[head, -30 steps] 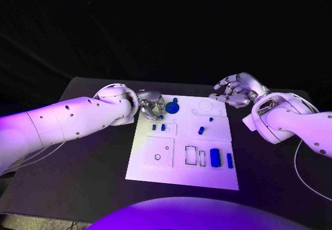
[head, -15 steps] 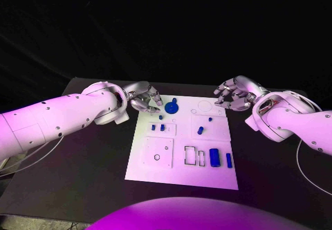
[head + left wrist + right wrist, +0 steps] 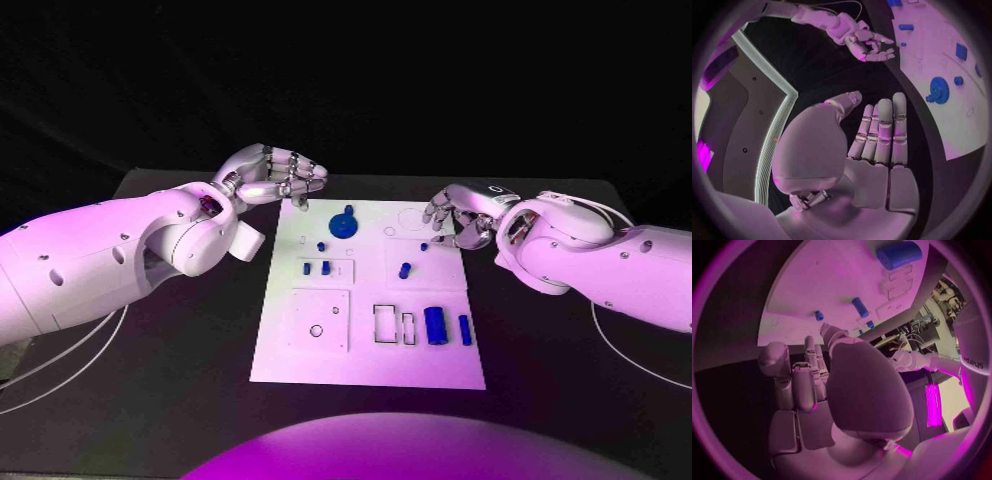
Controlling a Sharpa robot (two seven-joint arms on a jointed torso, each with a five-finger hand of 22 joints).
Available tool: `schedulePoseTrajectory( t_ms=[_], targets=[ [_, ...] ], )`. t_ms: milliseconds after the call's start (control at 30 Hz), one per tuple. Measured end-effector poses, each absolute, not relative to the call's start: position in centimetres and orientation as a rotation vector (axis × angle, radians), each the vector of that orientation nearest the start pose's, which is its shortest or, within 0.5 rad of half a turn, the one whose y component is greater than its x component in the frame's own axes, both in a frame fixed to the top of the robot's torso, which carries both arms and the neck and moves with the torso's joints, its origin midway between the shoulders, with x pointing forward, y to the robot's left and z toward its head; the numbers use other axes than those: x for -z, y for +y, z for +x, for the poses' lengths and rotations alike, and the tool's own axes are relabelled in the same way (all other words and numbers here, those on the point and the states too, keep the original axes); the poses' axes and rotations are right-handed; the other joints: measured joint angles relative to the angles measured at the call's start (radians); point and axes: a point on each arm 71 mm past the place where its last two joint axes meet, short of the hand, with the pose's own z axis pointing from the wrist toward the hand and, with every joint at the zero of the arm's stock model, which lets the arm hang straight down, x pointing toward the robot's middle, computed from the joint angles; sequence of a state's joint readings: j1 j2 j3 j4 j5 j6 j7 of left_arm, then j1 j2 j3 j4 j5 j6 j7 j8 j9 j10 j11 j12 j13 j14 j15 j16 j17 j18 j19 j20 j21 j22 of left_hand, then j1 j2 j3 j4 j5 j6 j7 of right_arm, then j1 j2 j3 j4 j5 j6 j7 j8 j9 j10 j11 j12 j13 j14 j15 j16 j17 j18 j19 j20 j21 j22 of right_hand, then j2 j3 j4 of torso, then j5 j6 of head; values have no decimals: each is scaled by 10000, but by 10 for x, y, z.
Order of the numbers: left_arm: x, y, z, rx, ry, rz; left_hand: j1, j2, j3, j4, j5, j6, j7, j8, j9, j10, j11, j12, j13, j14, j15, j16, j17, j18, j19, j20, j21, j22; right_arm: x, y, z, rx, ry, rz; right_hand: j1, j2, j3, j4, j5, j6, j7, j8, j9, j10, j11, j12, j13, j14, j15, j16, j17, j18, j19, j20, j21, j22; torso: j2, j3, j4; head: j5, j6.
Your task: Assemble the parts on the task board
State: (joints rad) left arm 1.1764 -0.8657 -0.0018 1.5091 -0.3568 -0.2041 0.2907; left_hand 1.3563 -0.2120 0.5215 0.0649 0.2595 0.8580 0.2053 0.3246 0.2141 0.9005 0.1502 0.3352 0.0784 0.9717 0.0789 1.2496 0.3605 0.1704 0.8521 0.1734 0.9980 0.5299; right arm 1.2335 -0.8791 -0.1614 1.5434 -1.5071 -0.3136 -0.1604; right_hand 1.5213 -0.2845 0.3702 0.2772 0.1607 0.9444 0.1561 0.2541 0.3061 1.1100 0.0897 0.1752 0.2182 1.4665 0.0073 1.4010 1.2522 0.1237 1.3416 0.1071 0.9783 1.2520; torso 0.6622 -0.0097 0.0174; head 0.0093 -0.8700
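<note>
The white task board lies mid-table. On it are a blue round disc near the far edge, four small blue pegs, a slanted peg, and a thick blue cylinder beside a slim bar. My left hand hovers beyond the board's far left corner, fingers straight, nothing in it. My right hand is at the far right corner with loosely curled fingers, holding nothing.
Empty outlined slots and a small hole mark the board's near half. Thin white cables lie on the black table at the left and right. Both forearms flank the board's far half.
My left hand has risen from beside the blue disc and moved off past the board's far left corner. My right hand has come down to the board's far right corner.
</note>
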Motion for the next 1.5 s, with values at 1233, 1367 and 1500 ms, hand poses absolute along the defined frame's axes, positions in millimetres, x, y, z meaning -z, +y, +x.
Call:
schedulePoseTrajectory(
  t_ms=[1233, 1367, 1500],
  targets=[
    [177, 225, 485, 15514, 14833, -9854, 42, 41, 16, -16, -3, 90, 15, -35, 43, 95, -20, 473, 8, -394, -34, -1267, -727, -1, -267, 18, -854, -556, 237, -189, 470, -4510, 17578, -3750, 25, 533, 1798, -743, -129, 1357, -319, 320, 313, 1293, -102, -252, -741, -35, -220, 58, -79, -29, 247, -249, 653, 562, 22, 19, -8, -71, -25],
    [177, 225, 485, 15520, 14838, -9857, 42, 41, 16, -16, -3, 90, 15, -35, 43, 95, -20, 473, 8, -393, -34, -1267, -735, 0, -267, 18, -854, -555, 237, -188, 469, -4392, 17527, -3903, -2, 561, 1811, -759, -34, 1360, -322, 321, 412, 1371, -23, -292, -741, 1, -256, 58, -147, -110, 271, -272, 776, 561, 17, 20, -11, -61, -27],
    [177, 224, 485, 15512, 14857, -9866, 42, 41, 17, -16, -3, 90, 15, -35, 42, 95, -20, 474, -10, -393, -34, -1307, -752, 0, -267, 18, -891, -575, 238, -187, 467, -4228, 17431, -4085, -36, 594, 1768, -804, -33, 1371, -332, 321, 468, 1443, 48, -406, -741, 1, -257, 57, -203, -109, 285, -286, 961, 561, 12, 20, -11, -81, -28]
  ],
)
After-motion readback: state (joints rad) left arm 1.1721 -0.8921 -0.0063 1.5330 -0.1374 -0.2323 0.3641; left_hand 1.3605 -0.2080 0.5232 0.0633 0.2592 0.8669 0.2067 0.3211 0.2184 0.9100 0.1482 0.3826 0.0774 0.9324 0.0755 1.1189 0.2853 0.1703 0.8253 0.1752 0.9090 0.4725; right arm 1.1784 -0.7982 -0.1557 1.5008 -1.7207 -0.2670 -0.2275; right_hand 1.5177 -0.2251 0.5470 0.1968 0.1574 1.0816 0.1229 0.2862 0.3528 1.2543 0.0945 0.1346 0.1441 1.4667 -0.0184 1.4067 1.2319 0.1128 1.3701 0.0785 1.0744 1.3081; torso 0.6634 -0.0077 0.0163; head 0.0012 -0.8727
